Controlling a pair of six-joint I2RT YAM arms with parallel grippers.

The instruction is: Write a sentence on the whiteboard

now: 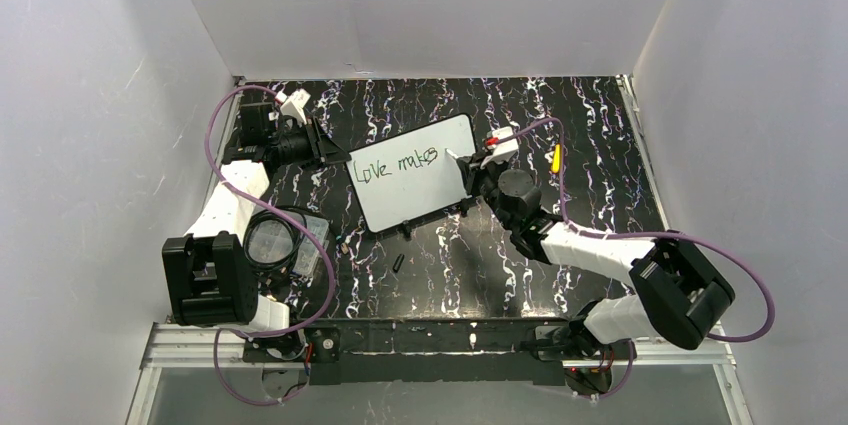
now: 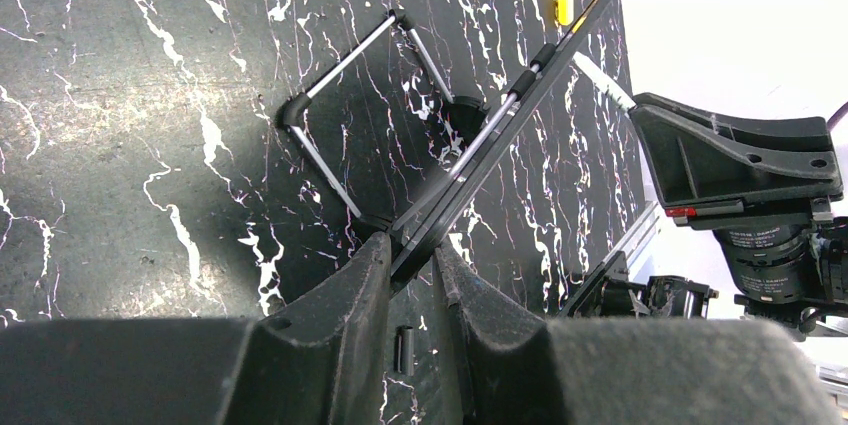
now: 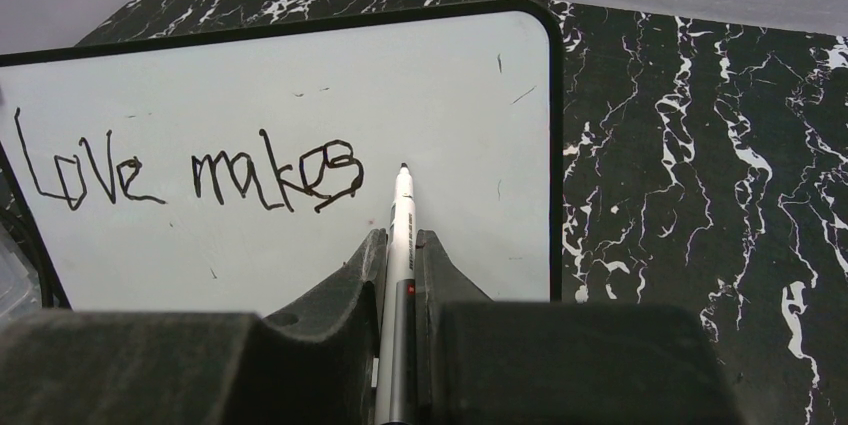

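My right claw [image 3: 400, 245] grips the pen [image 3: 402, 207], tip just right of "makes" [image 3: 275, 173]; left claw [image 2: 412, 257] pinches the board [image 3: 300, 85] edge. I'd leave a gap, then press lightly.

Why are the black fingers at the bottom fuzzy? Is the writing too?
Right wrist: the right gripper, holding the marker, sits close to the lens, so soft; the whiteboard writing is sharp. Left wrist: the left gripper blurs likewise; upper right washes out white.

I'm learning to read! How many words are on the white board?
2. "Love" is on the left of the whiteboard; "makes" follows it, just left of the pen tip. None look hidden.
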